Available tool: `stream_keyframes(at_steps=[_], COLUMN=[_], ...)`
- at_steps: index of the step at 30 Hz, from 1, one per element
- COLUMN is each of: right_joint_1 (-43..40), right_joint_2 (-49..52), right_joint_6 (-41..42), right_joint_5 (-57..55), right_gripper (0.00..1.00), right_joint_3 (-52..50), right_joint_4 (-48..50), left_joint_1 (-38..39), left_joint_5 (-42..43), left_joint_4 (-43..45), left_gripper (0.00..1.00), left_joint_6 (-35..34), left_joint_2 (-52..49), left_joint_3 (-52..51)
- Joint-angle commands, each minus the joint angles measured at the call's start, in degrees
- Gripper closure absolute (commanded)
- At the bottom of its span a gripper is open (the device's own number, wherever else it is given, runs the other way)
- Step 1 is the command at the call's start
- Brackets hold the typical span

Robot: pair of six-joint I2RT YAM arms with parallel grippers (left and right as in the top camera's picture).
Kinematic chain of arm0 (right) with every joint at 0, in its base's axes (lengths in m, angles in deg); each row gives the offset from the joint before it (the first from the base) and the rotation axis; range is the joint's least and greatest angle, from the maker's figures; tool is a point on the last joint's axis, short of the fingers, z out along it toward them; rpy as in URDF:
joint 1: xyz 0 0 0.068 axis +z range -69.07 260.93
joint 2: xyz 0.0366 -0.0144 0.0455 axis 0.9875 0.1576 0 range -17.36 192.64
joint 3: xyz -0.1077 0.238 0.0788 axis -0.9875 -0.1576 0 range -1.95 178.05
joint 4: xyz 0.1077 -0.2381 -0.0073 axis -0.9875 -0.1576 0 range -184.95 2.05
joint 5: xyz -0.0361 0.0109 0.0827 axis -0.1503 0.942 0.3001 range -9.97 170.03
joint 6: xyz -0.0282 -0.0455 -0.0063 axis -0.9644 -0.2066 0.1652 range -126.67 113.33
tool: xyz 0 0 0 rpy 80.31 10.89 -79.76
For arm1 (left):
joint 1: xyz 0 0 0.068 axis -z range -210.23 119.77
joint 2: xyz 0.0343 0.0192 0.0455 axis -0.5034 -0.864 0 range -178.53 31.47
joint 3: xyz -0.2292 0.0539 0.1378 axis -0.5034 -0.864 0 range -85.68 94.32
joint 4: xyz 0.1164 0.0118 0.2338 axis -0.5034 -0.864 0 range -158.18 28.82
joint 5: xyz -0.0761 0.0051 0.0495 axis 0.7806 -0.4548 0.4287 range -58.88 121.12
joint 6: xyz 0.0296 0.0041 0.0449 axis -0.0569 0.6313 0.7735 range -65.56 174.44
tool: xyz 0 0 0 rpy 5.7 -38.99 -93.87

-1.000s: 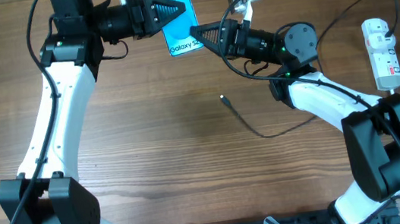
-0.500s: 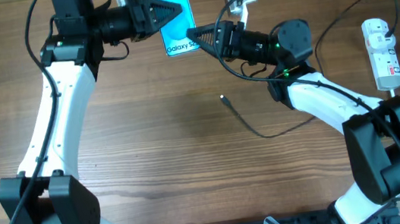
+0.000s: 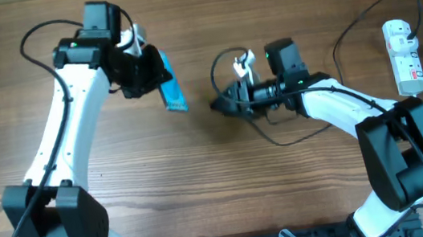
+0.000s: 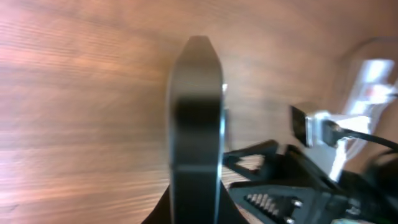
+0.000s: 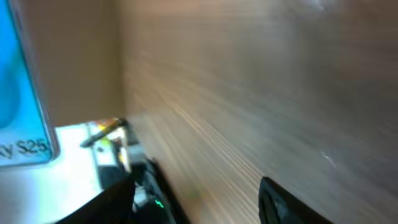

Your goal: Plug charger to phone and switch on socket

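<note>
Both arms moved off the top edge. Left gripper [image 3: 159, 76] dropped to upper left of centre, clamped on the phone [image 3: 173, 93], which was turned nearly edge-on. Right gripper [image 3: 218, 105] came down to mid-frame, over the spot where the charger [image 3: 283, 143] tip had lain. Its jaws were opening. Cable ran right toward the socket [image 3: 404, 58] at the right edge.

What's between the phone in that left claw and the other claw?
Nothing visible. From overhead, only wooden table shows between the phone, held by the left gripper, and the right gripper.
</note>
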Motion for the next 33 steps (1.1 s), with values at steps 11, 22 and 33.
stream_keyframes(at_steps=[11, 22, 33], right_joint_1=[7.45, 14.53, 14.05], right_joint_2=[-1.07, 0.04, 7.82], right_joint_6=[-28.92, -30.25, -31.52], right_joint_5=[-45.59, -58.34, -60.46], right_gripper=[0.31, 0.01, 0.68], right_joint_3=[12.09, 8.57, 8.52], right_joint_4=[-33.79, -24.2, -23.06], left_joint_1=[1.18, -2.95, -2.95], left_joint_5=[-5.51, -5.46, -5.46], left_joint_4=[-1.16, -1.38, -1.14], left_gripper=[0.96, 0.96, 0.96], left_joint_6=[-2.32, -2.51, -2.54], left_joint_2=[-8.81, -8.83, -8.83], left_joint_3=[0.85, 0.85, 0.85])
